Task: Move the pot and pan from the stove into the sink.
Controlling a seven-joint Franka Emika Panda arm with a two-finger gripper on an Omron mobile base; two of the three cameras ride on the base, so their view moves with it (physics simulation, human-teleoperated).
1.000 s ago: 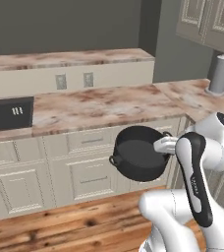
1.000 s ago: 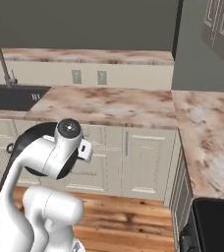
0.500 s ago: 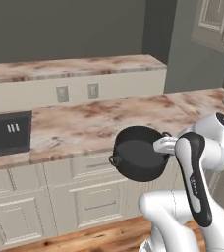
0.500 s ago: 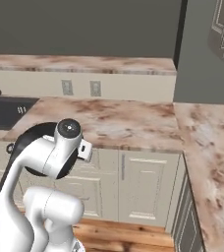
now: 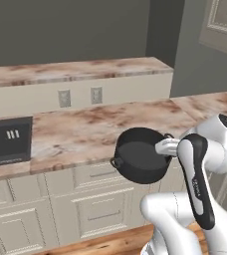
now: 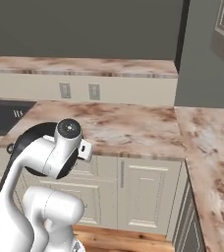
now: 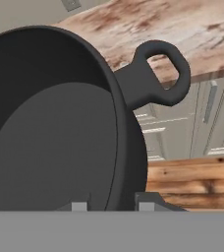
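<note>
Jaws closed on rim of pot [image 7: 60, 128], one tip on either side of wall. Gripper [image 7: 111, 204] at pot's near edge. Pot carried roughly upright in mid-air, clear of counter [image 5: 100, 127], in front of cabinet doors [image 5: 93, 214]. Step judged: transport toward sink [image 5: 6, 142], at far left. Next move: travel left, lower pot into basin. Wall outlets [image 5: 80, 96] behind; counter front edge alongside the route.

Dark grey pot [image 5: 140, 155] at 6 o'clock; countertop [image 5: 90, 127] marbled pink-brown and cream; cabinets [image 6: 151, 194] off-white; floor [image 7: 192, 179] warm brown wood grain; sink [image 5: 6, 141] near-black at 9 o'clock.
</note>
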